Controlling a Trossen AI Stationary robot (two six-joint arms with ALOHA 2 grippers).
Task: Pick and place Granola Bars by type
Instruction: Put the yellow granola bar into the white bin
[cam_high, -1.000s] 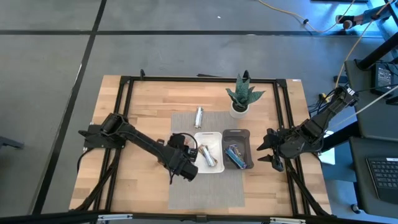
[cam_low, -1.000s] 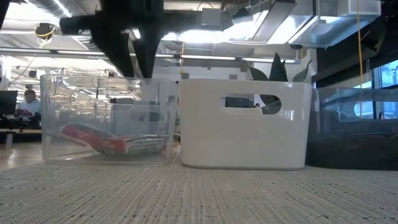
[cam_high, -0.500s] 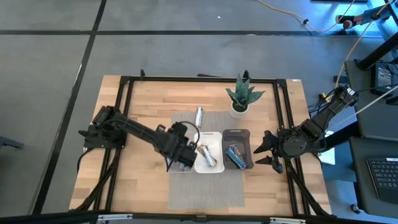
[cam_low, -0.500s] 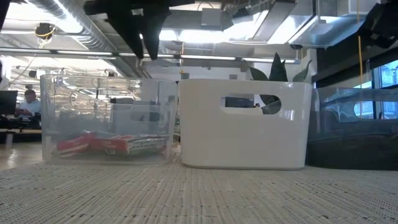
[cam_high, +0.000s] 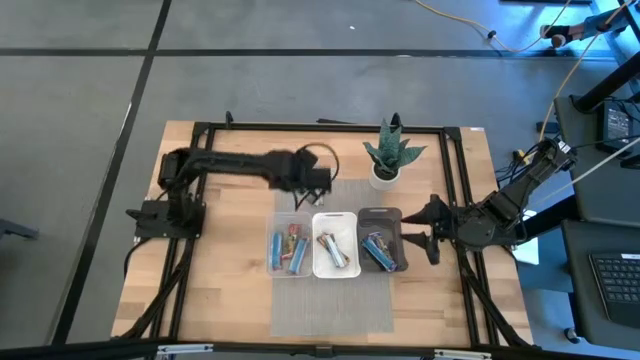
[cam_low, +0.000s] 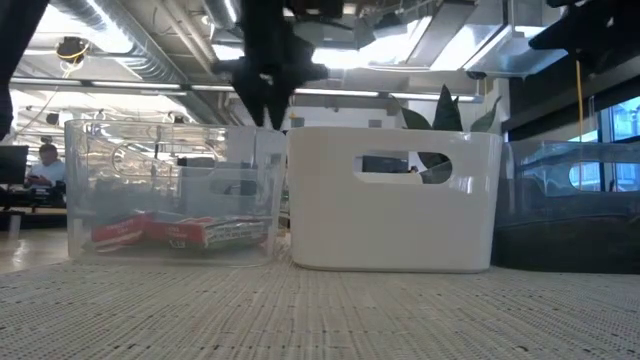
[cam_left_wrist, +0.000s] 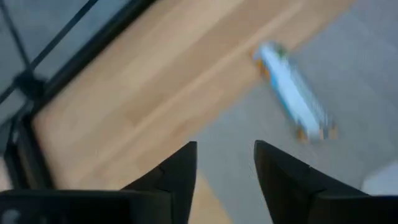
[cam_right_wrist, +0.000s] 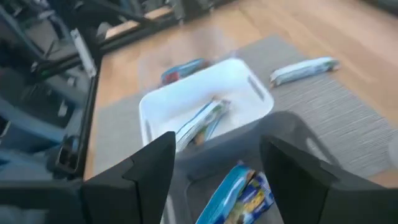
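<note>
One silver granola bar (cam_high: 320, 186) lies loose behind the white bin (cam_high: 336, 271): light, crinkly, slippery foil, best gripped across its middle. Left pincer (cam_high: 322, 181) hovers over it, fingers apart, empty; right pincer (cam_high: 422, 228) waits open beside the grey bin (cam_high: 381, 213).

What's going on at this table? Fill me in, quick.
Two dark robot arms are sorting foil-wrapped granola bars into three small bins. The left gripper, open and empty, is over the grey mat's far edge near the one silver bar still lying loose. The clear bin holds red and blue bars, the white bin silver ones, the dark grey bin two blue ones. The right gripper waits open beside the grey bin.
</note>
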